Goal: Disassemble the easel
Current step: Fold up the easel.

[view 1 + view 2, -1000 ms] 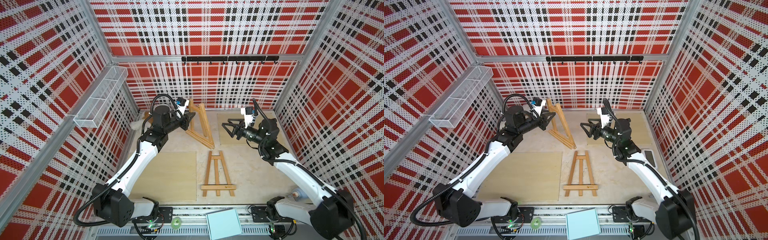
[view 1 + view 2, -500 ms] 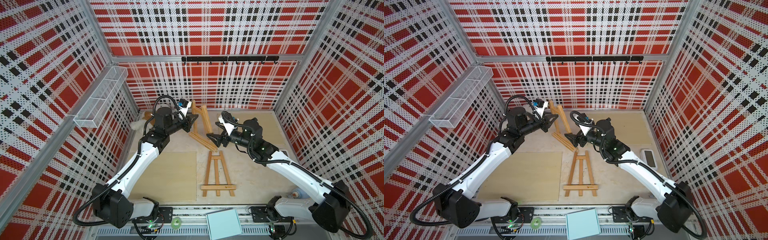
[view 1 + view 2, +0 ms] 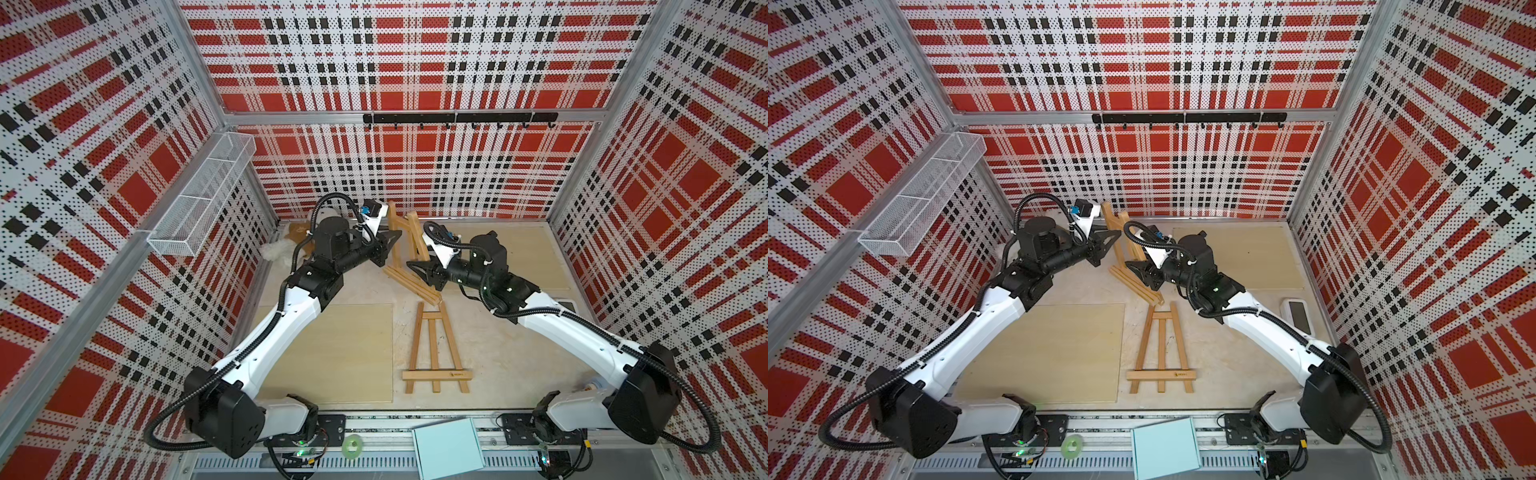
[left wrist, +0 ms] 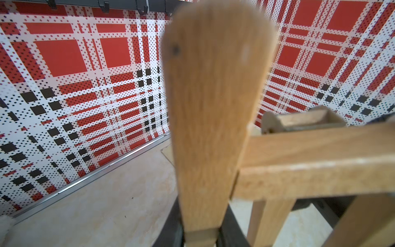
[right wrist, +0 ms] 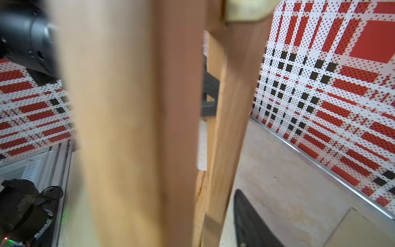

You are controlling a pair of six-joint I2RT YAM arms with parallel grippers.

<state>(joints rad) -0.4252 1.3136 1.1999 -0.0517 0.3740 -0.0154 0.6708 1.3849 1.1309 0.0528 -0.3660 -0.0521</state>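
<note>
Left tool (image 3: 388,249): kept clenched on one upright of the standing easel (image 3: 409,284), near its top, at the back of the counter (image 3: 519,353). In the left wrist view the upright (image 4: 213,107) is seen pinched between the two dark fingers. The hold is judged to be the anchor for the pull.

Standing easel: held tilted. Its ledge end appears to be rested on the counter, between the two tools. All slats are seen joined in both top views, so nothing is judged separated yet.

Right tool (image 3: 417,272): this is what has just changed. It is now placed right against the other upright, well above the ledge. The right wrist view is filled with blurred wood, and one finger (image 5: 252,218) is seen beside a slat. Whether a grip is made cannot be told.

Meaning: the frame is now covered at both uprights, so a two-handed pull-apart is judged to be set up but not begun.

Versus a second ago: the right tool was then parked well apart, over the back board (image 3: 532,257), with its jaws spread wide. Half a second ago it was caught mid-approach. The left tool and the standing easel are barely shifted. The flat easel (image 3: 436,375), at front centre, is left unmoved.
</note>
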